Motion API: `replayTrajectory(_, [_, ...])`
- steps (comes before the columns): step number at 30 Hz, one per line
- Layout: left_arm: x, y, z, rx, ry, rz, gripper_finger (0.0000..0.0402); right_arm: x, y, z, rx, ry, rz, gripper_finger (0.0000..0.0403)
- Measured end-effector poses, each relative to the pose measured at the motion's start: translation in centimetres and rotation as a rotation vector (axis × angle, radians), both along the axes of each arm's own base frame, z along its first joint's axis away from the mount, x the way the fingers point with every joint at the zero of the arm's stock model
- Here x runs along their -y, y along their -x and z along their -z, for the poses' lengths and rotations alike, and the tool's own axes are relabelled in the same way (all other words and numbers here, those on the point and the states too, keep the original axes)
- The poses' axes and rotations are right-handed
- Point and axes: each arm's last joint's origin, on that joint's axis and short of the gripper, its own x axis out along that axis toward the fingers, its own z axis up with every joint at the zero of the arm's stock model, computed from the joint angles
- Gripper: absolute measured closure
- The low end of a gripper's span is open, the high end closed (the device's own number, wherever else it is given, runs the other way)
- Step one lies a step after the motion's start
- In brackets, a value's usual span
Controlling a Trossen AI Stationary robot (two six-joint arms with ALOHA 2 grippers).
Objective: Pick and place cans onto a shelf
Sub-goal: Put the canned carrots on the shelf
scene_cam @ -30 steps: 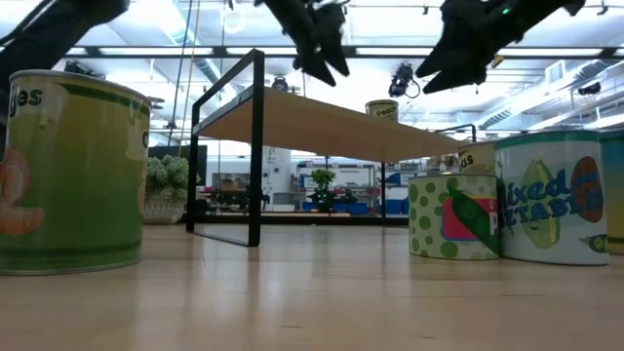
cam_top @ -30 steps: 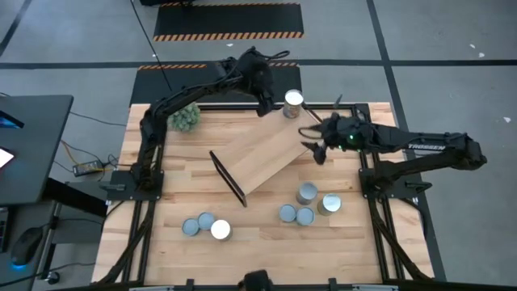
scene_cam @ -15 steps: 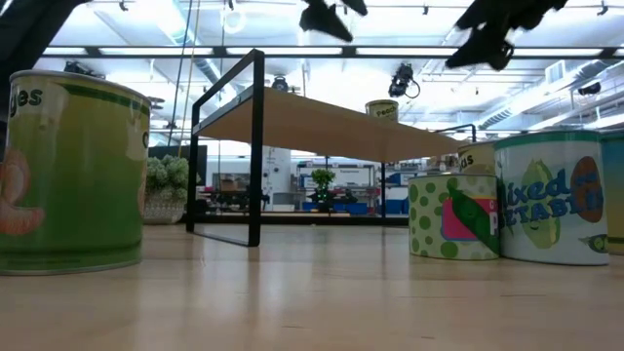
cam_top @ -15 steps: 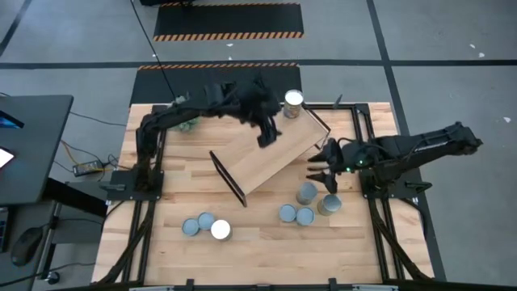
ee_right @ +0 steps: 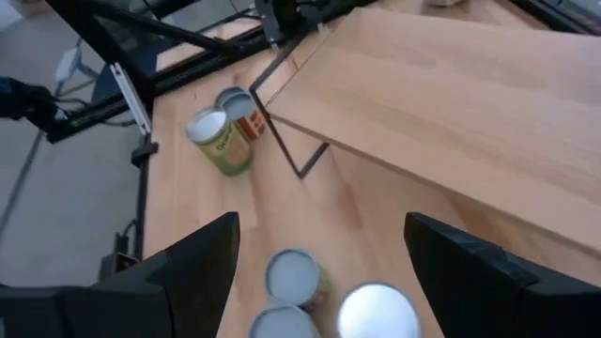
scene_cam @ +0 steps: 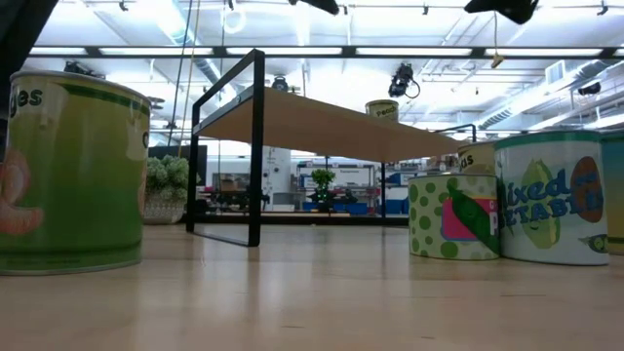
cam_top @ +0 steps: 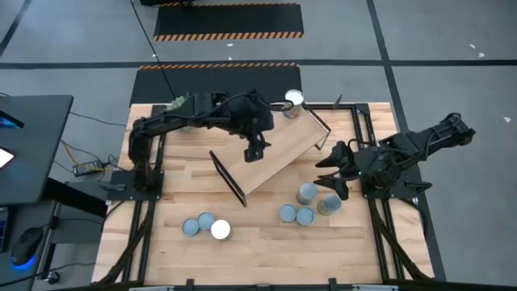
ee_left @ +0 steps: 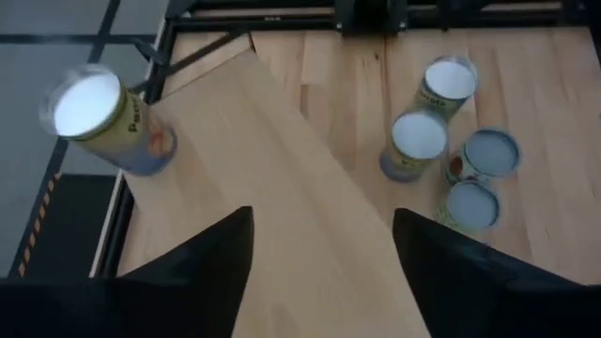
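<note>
With fingers spread wide and empty, the right end effector point(cam_top: 333, 171) should descend squarely over the cans point(cam_top: 307, 193) at centre-right, while the left end effector point(cam_top: 253, 151), also parted and empty, hovers over the shelf point(cam_top: 279, 149)

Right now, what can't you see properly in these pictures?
- Low view: both arms are almost wholly cut off by the top edge, so only the tips of the end effectors show there.
- Low view: the big can at the left edge is cut off; its label cannot be read whole.
- High view: the plant ball is mostly hidden under the left arm.
- Low view: the can on the shelf is too small to read.
</note>
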Motion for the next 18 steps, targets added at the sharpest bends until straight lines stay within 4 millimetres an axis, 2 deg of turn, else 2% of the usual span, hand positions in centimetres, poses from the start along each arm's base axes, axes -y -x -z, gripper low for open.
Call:
replayTrajectory(9, [1.9, 3.3, -2.0, -0.021, -0.013, 0.062, 0.0199, -0.8, -0.1, 0.1, -0.004, -0.105, 0.033, 0.0094])
replayTrajectory(18, [4.2, 6.4, -3.7, -0.029, -0.015, 0.101, 0.0233, -0.8, -0.1, 0.2, -0.007, -0.160, 0.063, 0.0094])
